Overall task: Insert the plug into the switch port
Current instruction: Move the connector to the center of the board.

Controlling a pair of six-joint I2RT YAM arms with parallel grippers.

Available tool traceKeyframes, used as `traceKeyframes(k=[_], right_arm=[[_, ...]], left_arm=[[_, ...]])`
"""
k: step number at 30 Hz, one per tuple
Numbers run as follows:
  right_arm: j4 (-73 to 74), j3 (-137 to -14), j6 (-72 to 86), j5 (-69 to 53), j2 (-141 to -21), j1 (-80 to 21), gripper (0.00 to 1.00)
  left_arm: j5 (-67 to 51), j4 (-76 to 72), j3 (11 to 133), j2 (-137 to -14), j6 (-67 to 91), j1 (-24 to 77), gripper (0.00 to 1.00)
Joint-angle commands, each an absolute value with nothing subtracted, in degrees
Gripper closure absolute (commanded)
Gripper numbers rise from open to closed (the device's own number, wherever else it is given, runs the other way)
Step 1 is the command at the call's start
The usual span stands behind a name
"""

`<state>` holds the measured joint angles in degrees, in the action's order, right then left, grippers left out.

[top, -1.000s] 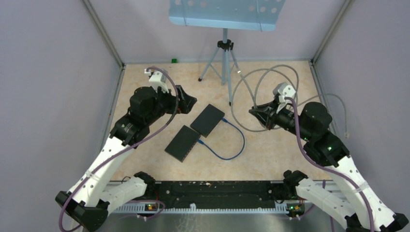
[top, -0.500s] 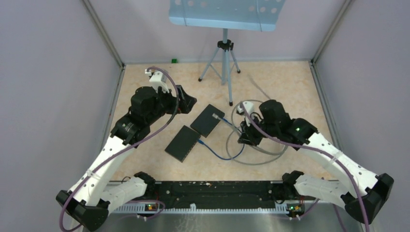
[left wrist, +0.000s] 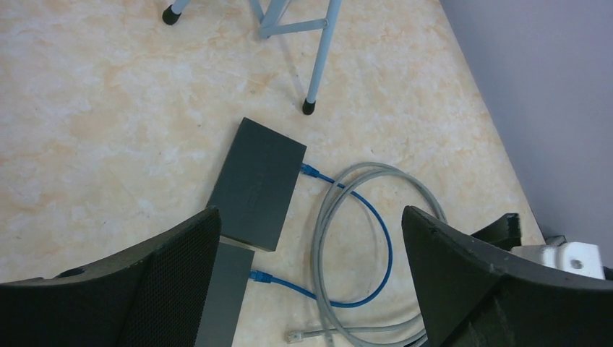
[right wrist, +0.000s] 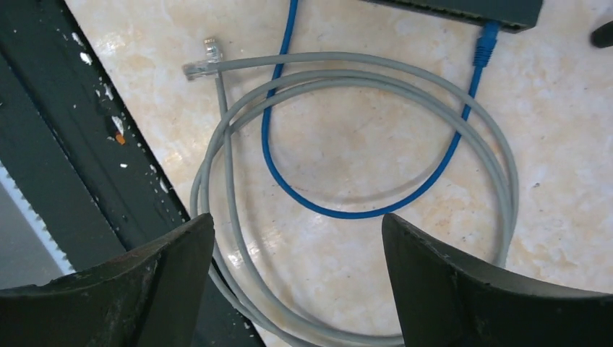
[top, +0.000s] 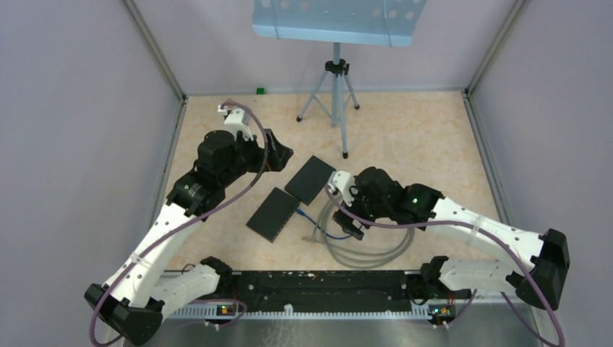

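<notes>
Two dark switches (top: 311,179) (top: 273,214) lie side by side mid-table, joined by a blue cable (top: 329,233) plugged into both. A grey cable (top: 365,253) lies coiled just to their right, near the front rail. Its clear plug (right wrist: 196,69) rests loose on the table, seen too in the left wrist view as the plug (left wrist: 296,336). My right gripper (right wrist: 296,217) hovers open over the coil, nothing between its fingers. My left gripper (left wrist: 311,213) hangs open above the far switch (left wrist: 256,184), holding nothing.
A tripod (top: 334,94) carrying a light-blue perforated plate (top: 336,18) stands at the back centre. The black rail (top: 318,285) runs along the near edge, close to the coil. Grey walls close in both sides. A small green block (top: 259,90) sits at the back wall.
My right arm swung from the right side toward the near centre, dragging the grey cable along, then opened and let it go. The left arm stayed put.
</notes>
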<state>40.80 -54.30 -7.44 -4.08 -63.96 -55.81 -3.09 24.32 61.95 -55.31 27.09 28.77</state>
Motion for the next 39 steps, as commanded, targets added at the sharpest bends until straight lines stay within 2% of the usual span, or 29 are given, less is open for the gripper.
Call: traceKeyframes(k=[1, 11, 13, 15, 17, 19, 20, 24, 25, 33, 39], right_arm=[[32.6, -53.0, -6.6, -1.8, -60.2, -56.0, 0.16], [18.1, -50.1, 3.0, -10.6, -64.6, -56.1, 0.16], [12.5, -46.9, 0.6, -17.9, -64.0, -56.1, 0.09], [3.0, -41.4, 4.7, -19.0, -63.2, -56.1, 0.04], [-3.3, -37.8, 7.0, -19.6, -64.4, -56.1, 0.03], [-3.4, -37.8, 7.9, -19.7, -66.8, -56.1, 0.03], [-2.7, -38.3, 8.0, -19.9, -68.0, -56.1, 0.05], [-2.3, -37.6, 6.3, -22.4, -69.4, -56.6, 0.35], [-2.5, -37.0, 5.5, -22.3, -69.4, -57.4, 0.39], [-7.0, -34.9, -1.2, -19.2, -72.8, -61.6, 0.48], [-7.0, -36.9, -7.3, -16.9, -78.8, -61.6, 0.47]], left_arm=[[-3.6, 23.6, 60.1, -56.2, 27.6, 27.9, 0.01], [-12.4, 21.4, 51.8, -58.0, 31.7, 20.3, 0.01], [-12.4, 21.5, 50.7, -57.7, 31.4, 19.4, 0.01], [-12.5, 21.4, 49.5, -57.1, 31.4, 18.7, 0.01], [-12.7, 21.3, 48.2, -56.3, 31.4, 18.1, 0.01], [-13.1, 21.4, 47.2, -55.5, 31.5, 17.4, 0.01], [-13.2, 21.3, 46.5, -55.2, 31.5, 17.1, 0.01], [-13.6, 21.3, 44.8, -54.1, 31.2, 16.2, 0.01], [-13.6, 21.3, 44.5, -53.9, 31.1, 16.0, 0.01], [-14.1, 21.1, 43.7, -54.2, 30.3, 15.7, 0.01], [-14.4, 21.2, 43.5, -54.3, 29.7, 15.6, 0.01]])
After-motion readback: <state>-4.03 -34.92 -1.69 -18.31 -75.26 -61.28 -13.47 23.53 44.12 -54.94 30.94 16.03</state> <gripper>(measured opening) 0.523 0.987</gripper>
